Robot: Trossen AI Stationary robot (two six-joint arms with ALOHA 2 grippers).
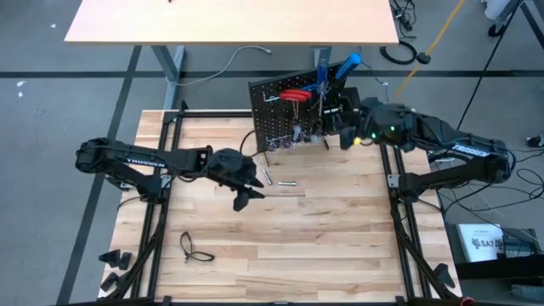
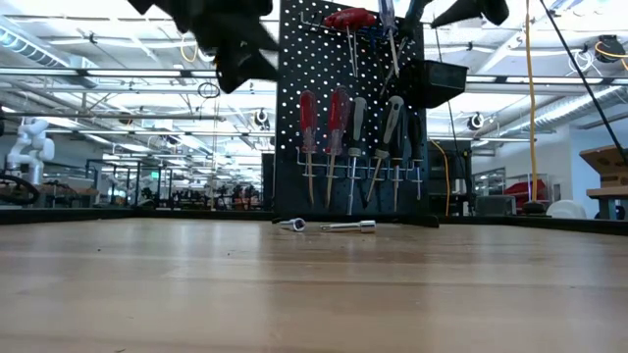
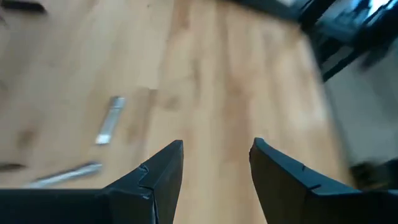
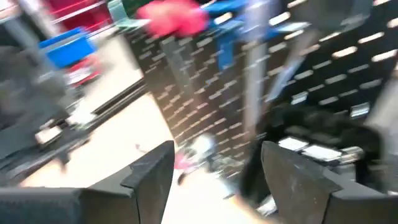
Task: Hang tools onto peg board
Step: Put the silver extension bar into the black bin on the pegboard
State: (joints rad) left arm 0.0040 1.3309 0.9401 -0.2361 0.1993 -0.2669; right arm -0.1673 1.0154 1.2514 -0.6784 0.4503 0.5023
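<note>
The black peg board (image 1: 285, 115) stands upright at the table's far middle. Screwdrivers with red handles (image 2: 309, 123) and darker ones (image 2: 392, 118) hang in a row from its rail, and a red T-handle (image 2: 350, 18) hangs near its top. Two small silver bits (image 1: 265, 177) (image 1: 289, 183) lie flat on the wood in front of it. My left gripper (image 1: 246, 195) hovers open just near of the bits (image 3: 109, 121). My right gripper (image 1: 340, 129) is open and raised close to the board's right part (image 4: 205, 81); nothing shows between its fingers.
A pair of glasses (image 1: 195, 248) lies near the table's front left. Black frame rails (image 1: 157, 212) (image 1: 399, 212) run along both sides of the table. A small black bin (image 2: 437, 83) hangs on the board's right side. Bare wood stretches across the middle and front.
</note>
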